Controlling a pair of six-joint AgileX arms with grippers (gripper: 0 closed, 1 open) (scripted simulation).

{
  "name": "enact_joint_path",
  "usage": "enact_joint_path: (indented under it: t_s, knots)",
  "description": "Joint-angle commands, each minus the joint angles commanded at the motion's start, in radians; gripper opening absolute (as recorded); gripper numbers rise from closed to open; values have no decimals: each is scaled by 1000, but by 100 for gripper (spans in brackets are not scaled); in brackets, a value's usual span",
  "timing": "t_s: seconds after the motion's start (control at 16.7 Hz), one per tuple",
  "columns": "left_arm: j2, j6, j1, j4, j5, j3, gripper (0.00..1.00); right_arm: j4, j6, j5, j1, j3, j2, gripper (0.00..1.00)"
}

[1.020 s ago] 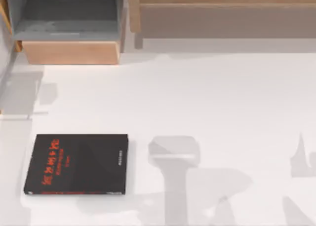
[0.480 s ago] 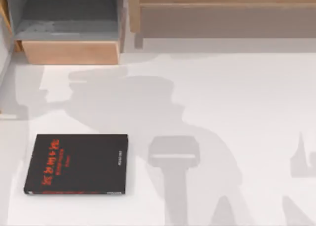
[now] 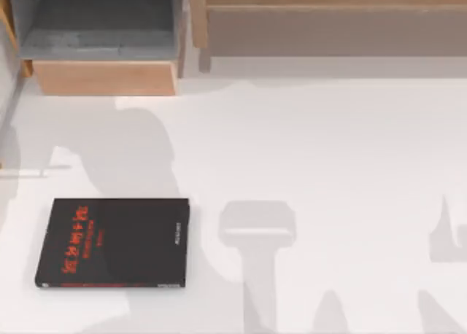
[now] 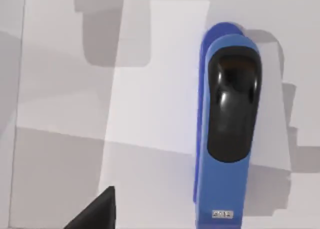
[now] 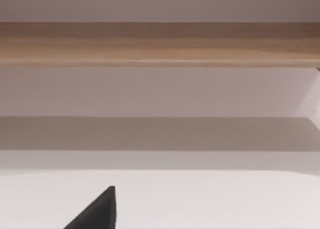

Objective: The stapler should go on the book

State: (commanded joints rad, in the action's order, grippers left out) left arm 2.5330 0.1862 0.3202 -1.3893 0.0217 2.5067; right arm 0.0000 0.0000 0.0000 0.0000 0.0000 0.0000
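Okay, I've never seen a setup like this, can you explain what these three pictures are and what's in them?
This is a simulated two-armed AgileX robot at a white table. One picture looks down from above: a black book lies at the table's left, with wooden shelving along the back. The grey shapes are shadows of the arms. The other two come from cameras on the wrists. The left wrist camera looks at a blue stapler lying on a pale surface; nothing grips it. The right wrist camera faces a wooden shelf.
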Motion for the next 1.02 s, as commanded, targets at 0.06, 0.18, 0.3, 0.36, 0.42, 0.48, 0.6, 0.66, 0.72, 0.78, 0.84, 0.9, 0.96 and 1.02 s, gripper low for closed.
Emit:
enact_joint_path:
  t_s: [0.06,0.18,0.3,0.36,0.42,0.48,0.6,0.66,0.72,0.78,0.84,0.9,0.96,1.02]
  knots:
    - [41,4,4,-22,1,43,100,0,0,0,0,0,0,100]
    - [94,9,6,-51,3,99,100,0,0,0,0,0,0,100]
    - [121,12,4,-62,4,126,100,0,0,0,0,0,0,100]
    - [121,12,3,-62,4,127,100,0,0,0,0,0,0,100]
    - [121,12,3,-62,4,127,100,0,0,0,0,0,0,100]
    - [121,12,3,-62,4,127,100,0,0,0,0,0,0,100]
    - [122,11,0,-61,4,125,100,0,0,0,0,0,0,100]
    - [122,11,0,-61,4,125,100,0,0,0,0,0,0,100]
    - [121,11,1,-60,4,123,100,0,0,0,0,0,0,100]
    - [119,12,2,-59,4,121,100,0,0,0,0,0,0,100]
    - [117,12,3,-57,4,116,100,0,0,0,0,0,0,100]
    - [114,14,5,-54,4,111,100,0,0,0,0,0,0,100]
    - [111,15,6,-50,4,103,100,0,0,0,0,0,0,100]
    - [107,16,8,-45,4,94,100,0,0,0,0,0,0,100]
